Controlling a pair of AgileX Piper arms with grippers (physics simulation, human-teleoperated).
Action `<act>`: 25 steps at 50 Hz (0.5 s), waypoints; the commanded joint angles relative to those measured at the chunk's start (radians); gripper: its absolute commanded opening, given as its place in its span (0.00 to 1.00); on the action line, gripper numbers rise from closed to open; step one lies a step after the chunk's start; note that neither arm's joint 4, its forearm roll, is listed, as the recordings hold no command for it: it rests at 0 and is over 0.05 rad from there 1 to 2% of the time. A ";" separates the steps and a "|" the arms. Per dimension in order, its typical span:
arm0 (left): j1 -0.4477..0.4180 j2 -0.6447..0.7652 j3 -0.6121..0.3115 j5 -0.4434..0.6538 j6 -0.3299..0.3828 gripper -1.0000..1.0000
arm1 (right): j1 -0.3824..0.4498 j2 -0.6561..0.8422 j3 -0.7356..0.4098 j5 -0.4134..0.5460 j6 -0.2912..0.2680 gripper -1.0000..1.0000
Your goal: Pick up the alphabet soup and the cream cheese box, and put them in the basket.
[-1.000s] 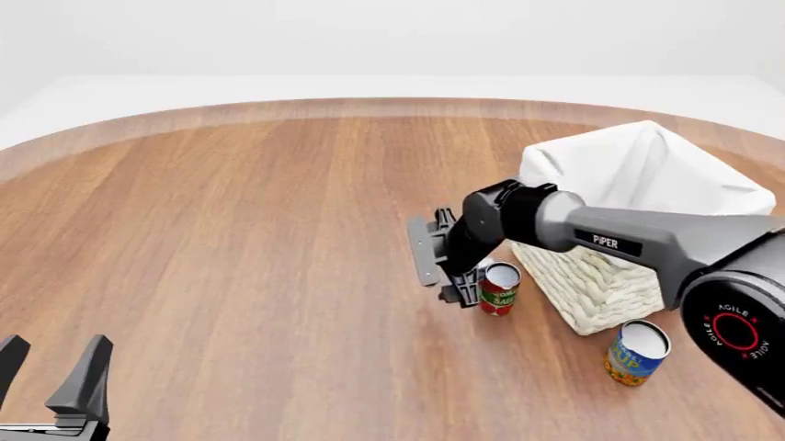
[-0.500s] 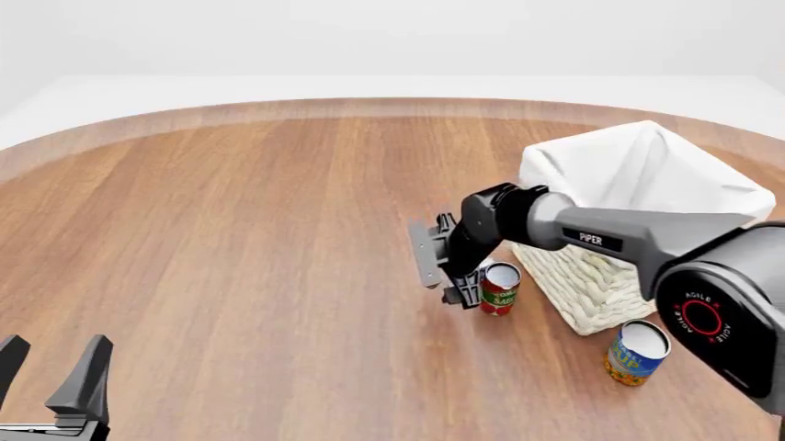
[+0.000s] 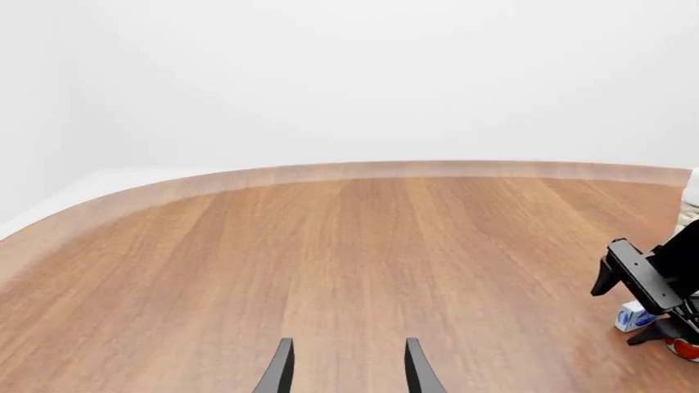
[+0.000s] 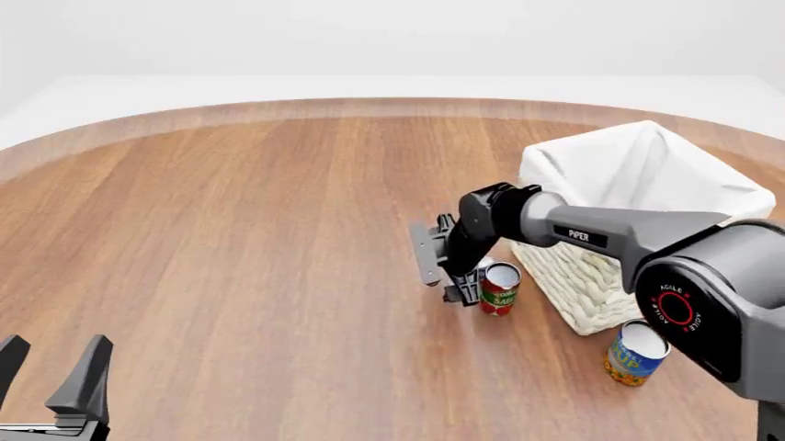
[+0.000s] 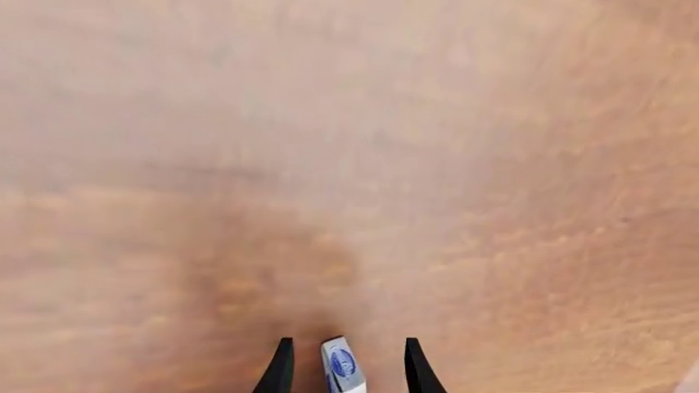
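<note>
The cream cheese box (image 5: pixel 342 370), white with a blue oval, lies on the table between my right gripper's (image 5: pixel 344 348) open fingers, with a gap on each side. It also shows in the left wrist view (image 3: pixel 633 316). In the front view the right gripper (image 4: pixel 462 292) points down and hides the box. The alphabet soup (image 4: pixel 637 352), a blue-and-yellow can, stands at the front right, near the basket's corner. The basket (image 4: pixel 601 285) with its white liner stands at the right. My left gripper (image 4: pixel 51 375) is open and empty at the front left; it also shows in the left wrist view (image 3: pixel 344 372).
A red-and-green labelled can (image 4: pixel 499 288) stands right beside the right gripper, between it and the basket's woven wall. The round wooden table's far edge (image 4: pixel 368 106) curves across the back.
The right arm's links have shifted slightly over the table; its gripper stays low beside the red-and-green can. The left arm has not moved.
</note>
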 commanded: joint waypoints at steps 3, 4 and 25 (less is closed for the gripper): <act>0.000 0.000 0.000 0.000 0.000 1.00 | -0.018 0.034 -0.020 0.012 -0.013 1.00; 0.000 0.000 0.000 0.000 0.000 1.00 | -0.020 0.035 -0.025 0.013 -0.013 1.00; 0.000 0.000 0.000 0.000 0.000 1.00 | -0.013 0.067 -0.043 0.018 -0.021 1.00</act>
